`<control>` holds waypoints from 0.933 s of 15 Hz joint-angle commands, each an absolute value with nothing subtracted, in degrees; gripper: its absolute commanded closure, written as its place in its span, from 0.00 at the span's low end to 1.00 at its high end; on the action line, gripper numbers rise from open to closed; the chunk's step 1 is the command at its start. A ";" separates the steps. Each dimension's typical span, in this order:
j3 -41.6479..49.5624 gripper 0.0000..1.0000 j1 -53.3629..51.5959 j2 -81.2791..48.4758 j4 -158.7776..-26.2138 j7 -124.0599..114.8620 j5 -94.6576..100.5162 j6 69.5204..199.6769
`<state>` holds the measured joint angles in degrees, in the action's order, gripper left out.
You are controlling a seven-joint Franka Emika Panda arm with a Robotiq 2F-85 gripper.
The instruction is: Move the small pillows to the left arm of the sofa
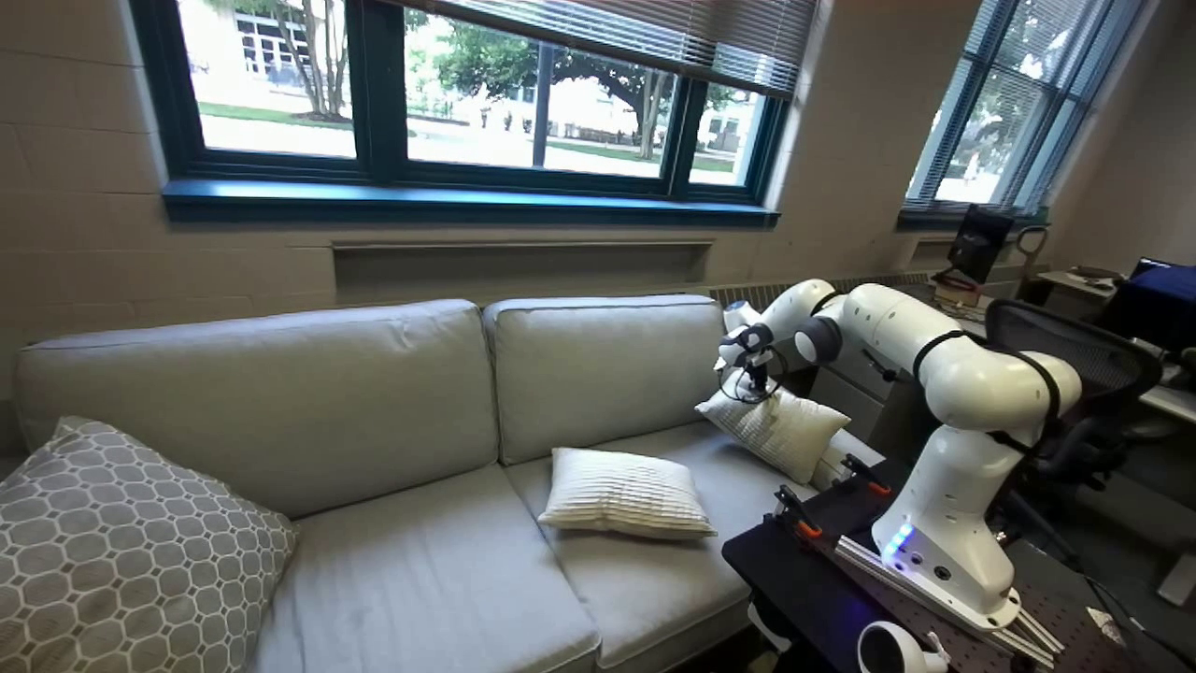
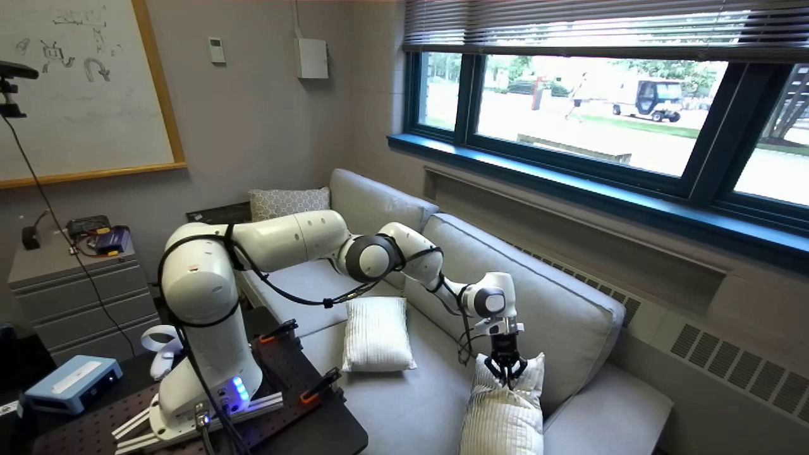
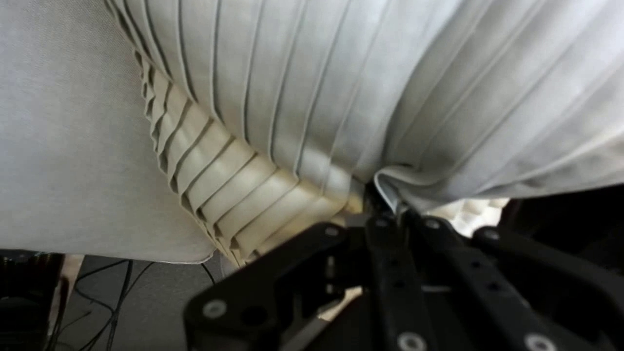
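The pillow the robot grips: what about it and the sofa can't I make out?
Held pillow: lower end cut off by the bottom edge in an exterior view.
Gripper: fingertips partly hidden by folded cloth in the wrist view.
Armrest: partly covered by the held pillow in an exterior view.
Patterned pillow: cut off by the left edge in an exterior view.

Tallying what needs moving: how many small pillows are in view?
2: one pillow pinched in the gripper near an armrest, a second pillow on the sofa. Others could be hidden.
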<state>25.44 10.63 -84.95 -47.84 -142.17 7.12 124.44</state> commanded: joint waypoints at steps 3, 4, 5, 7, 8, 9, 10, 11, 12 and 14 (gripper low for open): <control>28.48 0.99 8.54 -83.86 -48.78 -151.45 8.47 119.38; 29.58 0.99 8.06 -83.73 -49.53 -153.44 8.58 118.19; 38.95 0.99 4.70 -84.48 -51.71 -149.47 -2.07 117.71; 44.12 0.99 2.04 -84.62 -57.16 -149.13 -7.93 117.11; 46.54 0.99 0.29 -84.60 -60.29 -149.05 -10.34 116.50; 48.38 0.99 -1.43 -84.60 -63.22 -149.02 -11.99 115.68; 49.74 0.99 -2.91 -84.59 -65.35 -149.02 -13.00 114.15; 49.86 0.99 -3.70 -84.59 -66.24 -149.02 -12.88 113.08; 49.82 0.99 -4.41 -84.56 -66.70 -149.02 -12.63 111.95; 48.84 0.99 -5.47 -84.51 -65.08 -149.02 -11.97 110.56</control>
